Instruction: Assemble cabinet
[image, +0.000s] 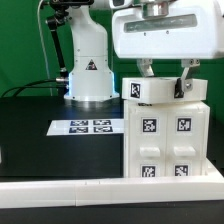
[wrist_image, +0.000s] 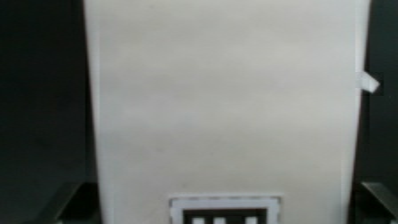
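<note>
1. Cabinet top piece (image: 166, 90) bracketed by the fingers (image: 147, 69), which are spread wide, one on each flank. Pad contact not resolvable, so cannot tell whether clamped or merely straddled.
2. From the wrist view: broad white face of that piece (wrist_image: 214, 100) filling the gap between the dark fingers (wrist_image: 61, 206), its long edges just beside each one, with a tag at one end.
3. Resting on top of the cabinet body (image: 165, 140), touching it, at the exterior view's right on the black desk (image: 40, 115).
4. Judged stiff, light and smooth plastic with no give, and likely slippery. Best taken across the flat flanks, centred, and squeezed squarely to avoid twisting.
5. Farther out: marker board (image: 90, 126) flat on the desk, near the body on the exterior view's left, and robot base (image: 88, 75) behind it.
</note>
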